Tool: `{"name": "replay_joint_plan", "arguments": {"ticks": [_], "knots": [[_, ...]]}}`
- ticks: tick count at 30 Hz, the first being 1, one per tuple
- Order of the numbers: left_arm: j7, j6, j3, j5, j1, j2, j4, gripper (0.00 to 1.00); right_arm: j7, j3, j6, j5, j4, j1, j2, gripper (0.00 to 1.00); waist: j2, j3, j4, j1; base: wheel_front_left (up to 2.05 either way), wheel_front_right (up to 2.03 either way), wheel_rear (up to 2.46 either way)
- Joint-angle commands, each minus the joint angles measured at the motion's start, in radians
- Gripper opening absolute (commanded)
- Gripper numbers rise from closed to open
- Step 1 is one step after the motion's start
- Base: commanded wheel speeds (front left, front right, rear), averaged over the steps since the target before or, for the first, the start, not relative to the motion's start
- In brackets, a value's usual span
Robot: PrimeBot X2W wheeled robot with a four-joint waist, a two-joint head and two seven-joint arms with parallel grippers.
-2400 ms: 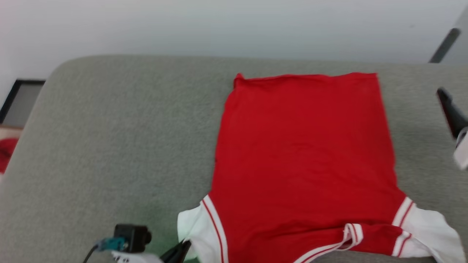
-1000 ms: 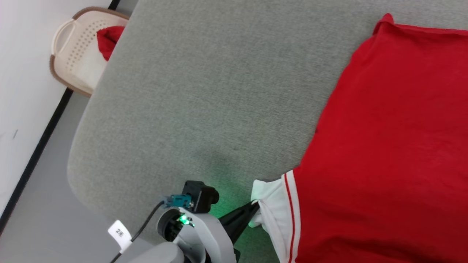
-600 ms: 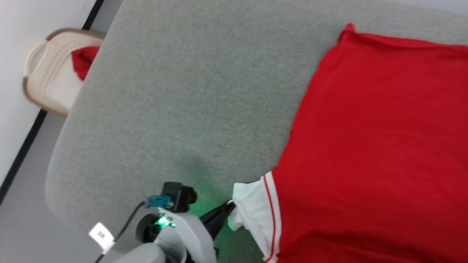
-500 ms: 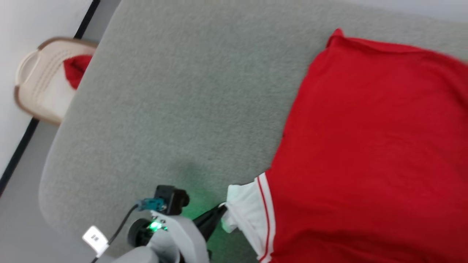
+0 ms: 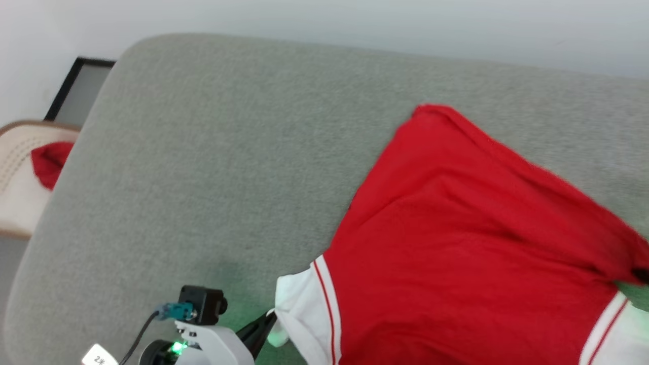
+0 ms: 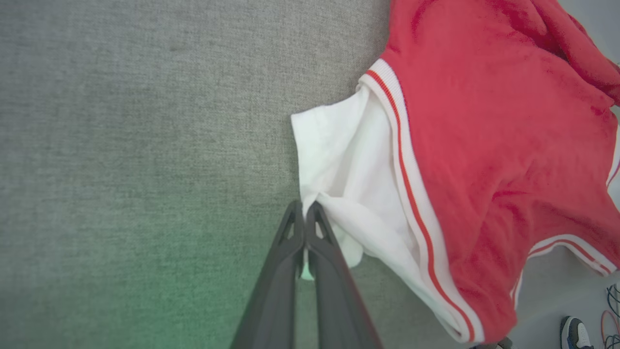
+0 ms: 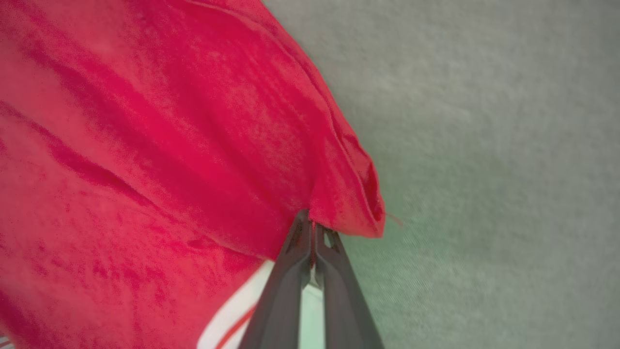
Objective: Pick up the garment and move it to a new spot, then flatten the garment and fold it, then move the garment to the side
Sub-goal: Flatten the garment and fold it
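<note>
L tool (image 6: 304,213) clenched on white sleeve (image 6: 344,160) of shirt (image 5: 456,253); R tool (image 7: 312,223) clenched on hem corner (image 7: 351,203). Prob. best: fold slow w/ even tension.

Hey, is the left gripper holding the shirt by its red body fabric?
No, the left gripper is pinched shut on the white sleeve of the garment, not its red body.

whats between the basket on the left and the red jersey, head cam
In the head view the stretch between the basket and the garment is bare grey cushion; nothing lies on it.
</note>
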Motion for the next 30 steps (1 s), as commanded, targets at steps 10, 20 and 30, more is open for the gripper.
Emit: {"name": "replay_joint_plan", "arguments": {"ticks": [10, 20, 30], "knots": [[-0.007, 0.039, 0.01, -0.02, 0.056, 0.044, -0.055, 0.0, -0.029, -0.121, 0.0, 0.011, -0.071, 0.299, 0.091, 0.0, 0.0, -0.083, -0.106, 0.0, 0.0, 0.0, 0.0], [-0.008, 0.053, 0.013, -0.019, 0.066, 0.058, -0.08, 0.0, -0.076, -0.153, 0.0, -0.019, -0.04, 0.422, 0.178, 0.0, 0.0, -0.085, -0.124, 0.0, 0.0, 0.0, 0.0], [-0.008, 0.061, 0.012, -0.011, 0.064, 0.058, -0.089, 0.0, -0.15, -0.13, 0.0, -0.029, -0.059, 0.39, 0.17, 1.0, 0.0, -0.08, -0.128, 0.0, 0.0, 0.0, 0.0]]}}
